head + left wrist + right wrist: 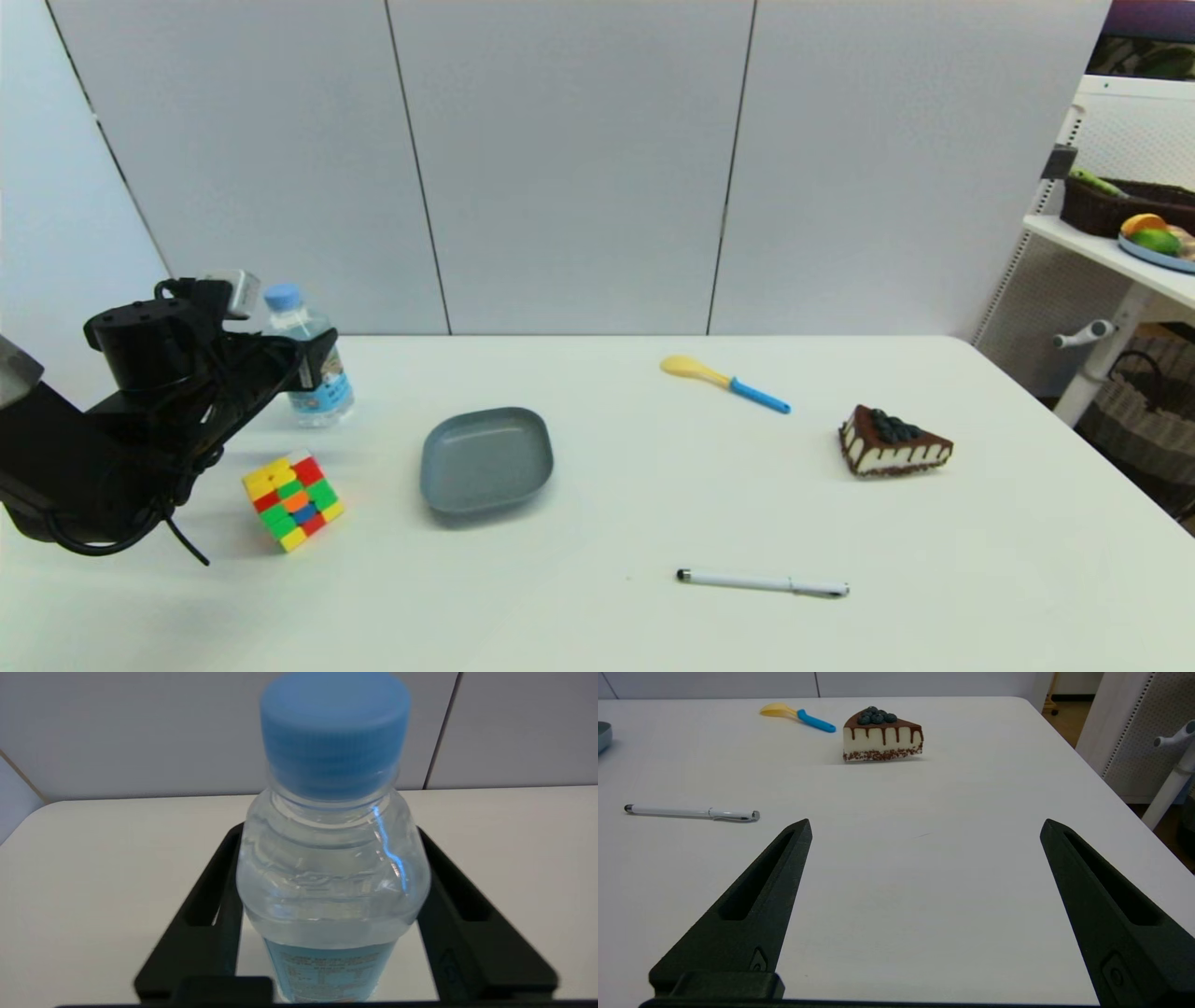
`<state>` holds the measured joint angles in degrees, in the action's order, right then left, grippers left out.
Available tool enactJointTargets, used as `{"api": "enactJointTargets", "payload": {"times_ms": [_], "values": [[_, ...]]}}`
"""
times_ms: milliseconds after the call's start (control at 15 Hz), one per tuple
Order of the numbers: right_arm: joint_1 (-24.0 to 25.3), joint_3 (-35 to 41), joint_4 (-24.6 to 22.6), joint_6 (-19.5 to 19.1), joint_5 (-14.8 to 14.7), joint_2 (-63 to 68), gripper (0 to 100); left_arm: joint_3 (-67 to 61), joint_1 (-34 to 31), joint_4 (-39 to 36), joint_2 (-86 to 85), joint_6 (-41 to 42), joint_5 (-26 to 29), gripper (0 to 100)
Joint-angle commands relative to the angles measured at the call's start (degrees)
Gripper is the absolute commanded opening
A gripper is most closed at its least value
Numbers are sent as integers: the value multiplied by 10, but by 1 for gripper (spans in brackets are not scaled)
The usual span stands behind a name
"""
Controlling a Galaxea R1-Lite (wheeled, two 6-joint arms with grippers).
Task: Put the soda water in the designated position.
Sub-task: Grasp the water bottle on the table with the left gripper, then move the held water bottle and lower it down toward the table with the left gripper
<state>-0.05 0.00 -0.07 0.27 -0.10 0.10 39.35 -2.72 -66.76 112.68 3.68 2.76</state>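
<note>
Standing upright at the far left of your white surface (653, 504), the soda water (308, 369) is a small clear bottle with a light-blue cap and a blue label. Your left tool (313, 359) is at the bottle, one black finger on each side of its body. In the left wrist view the bottle (331, 858) fills the space between the two fingers (210, 905), which sit against or just beside its sides; you cannot tell from these views whether they press it. The bottle's base appears to rest on the surface.

Just in front of the bottle lies a multicoloured cube (292, 500). To its right sits a grey square plate (485, 459). Farther right are a yellow spoon with a blue handle (724, 382), a slice of cake (892, 441), and a white pen (763, 583) nearer you.

Your right tool (924, 830) hovers low over a bare part of the surface, fingers spread wide apart, holding nothing.
</note>
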Motion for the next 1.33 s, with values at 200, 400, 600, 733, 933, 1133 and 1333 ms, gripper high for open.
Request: {"api": "enactJointTargets", "payload": {"times_ms": [200, 400, 600, 733, 933, 1133, 1333], "values": [[0, 0, 0, 0, 0, 1, 100, 25, 1, -4, 1, 4, 3, 0], [0, 0, 0, 0, 0, 1, 100, 103, 24, 44, -17, 7, 51, 0], [0, 0, 0, 0, 0, 1, 100, 192, 59, 124, -18, 7, 106, 0], [0, 0, 0, 0, 0, 1, 100, 229, 80, 155, -12, 4, 182, 0], [0, 0, 0, 0, 0, 1, 100, 247, 117, 165, 8, -24, 318, 0], [0, 0, 0, 0, 0, 1, 100, 248, 150, 153, 28, -65, 373, 0], [0, 0, 0, 0, 0, 1, 100, 248, 151, 108, 65, -65, 393, 0]]}}
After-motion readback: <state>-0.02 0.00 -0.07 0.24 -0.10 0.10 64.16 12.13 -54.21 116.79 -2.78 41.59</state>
